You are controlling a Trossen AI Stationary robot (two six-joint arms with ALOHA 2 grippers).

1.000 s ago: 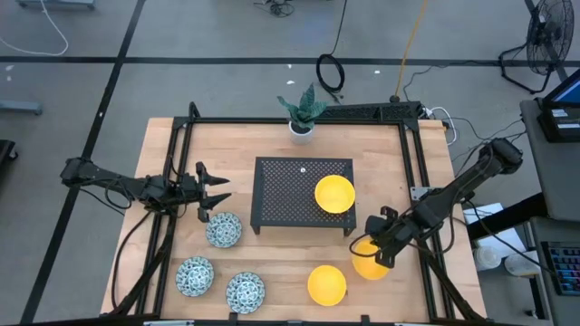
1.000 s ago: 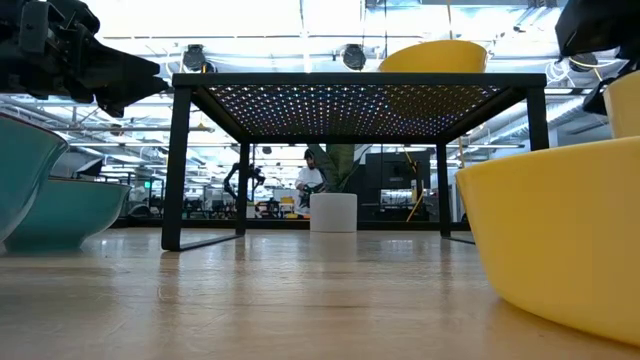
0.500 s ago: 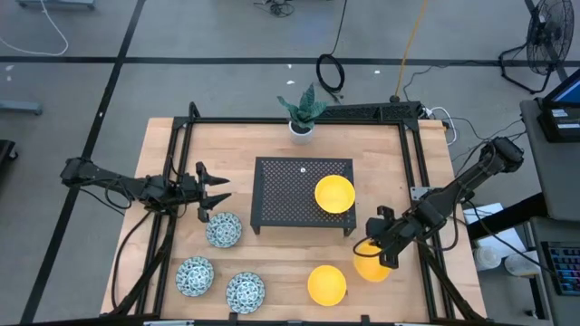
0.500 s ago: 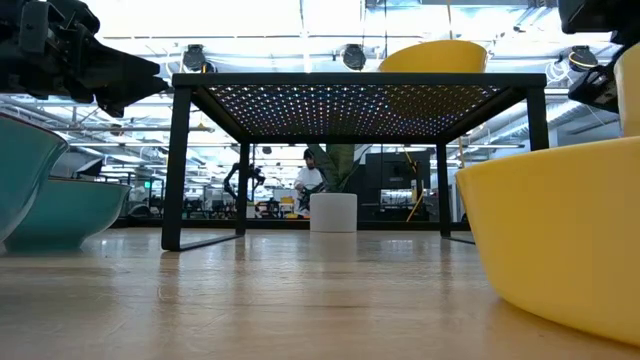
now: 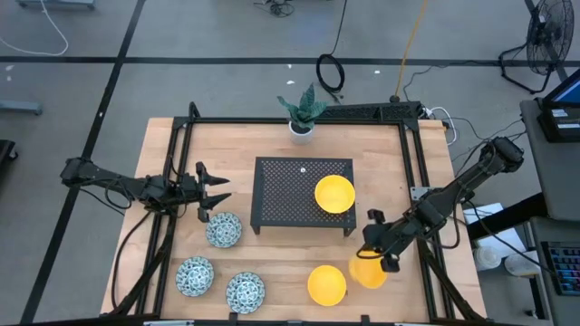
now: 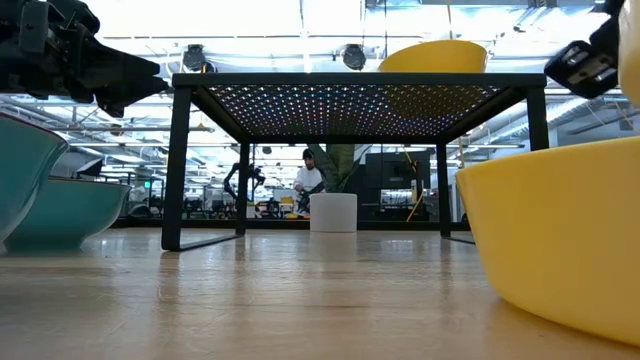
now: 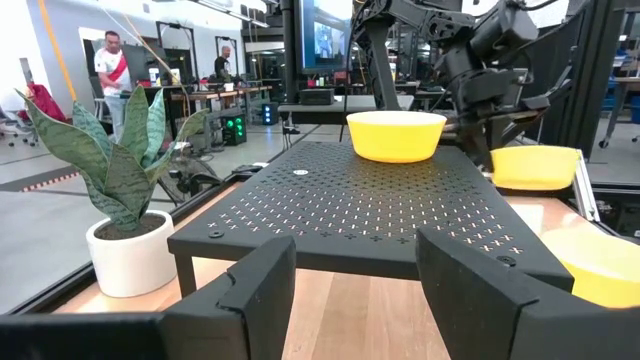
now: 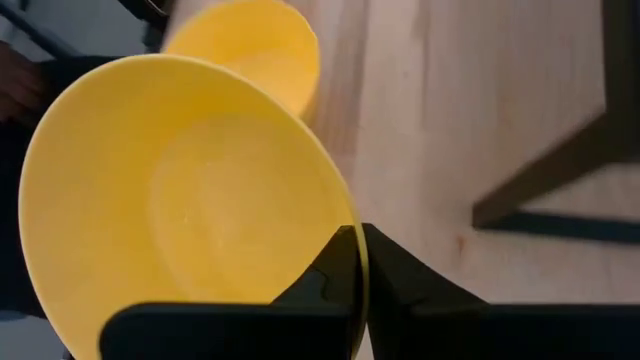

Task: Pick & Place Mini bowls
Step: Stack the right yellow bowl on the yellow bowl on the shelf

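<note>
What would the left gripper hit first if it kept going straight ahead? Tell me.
Most likely the black rack: the open left gripper points at its near edge, roughly at top height, so whether it hits or skims over is unclear.

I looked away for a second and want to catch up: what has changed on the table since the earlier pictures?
The right gripper, shut on the rim of a yellow bowl, has carried it a little toward the table's front edge and closer to the yellow bowl on the table. The left gripper stayed open and still, and the yellow bowl on the black rack and the three patterned bowls did not move.
</note>
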